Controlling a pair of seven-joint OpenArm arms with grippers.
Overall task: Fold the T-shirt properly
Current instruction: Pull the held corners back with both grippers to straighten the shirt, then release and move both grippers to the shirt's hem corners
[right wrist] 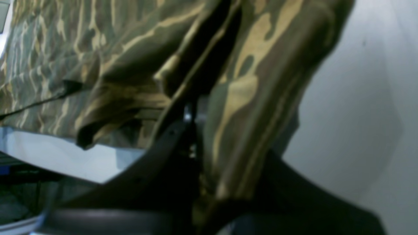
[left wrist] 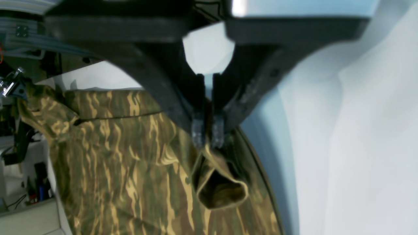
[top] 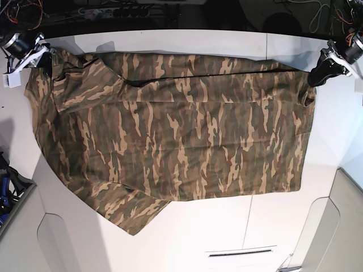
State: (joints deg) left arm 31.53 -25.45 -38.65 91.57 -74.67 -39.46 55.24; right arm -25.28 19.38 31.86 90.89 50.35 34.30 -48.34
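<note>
White table (top: 187,238) with panel seams and a slot near the front edge; dark cable clutter (top: 113,11) behind the far edge. Camo T-shirt (top: 170,130) spread flat across the tabletop, one sleeve toward the front. Left gripper (left wrist: 208,132) pinched on a far corner of the fabric; right gripper (right wrist: 192,130) clamped on the opposite corner.
</note>
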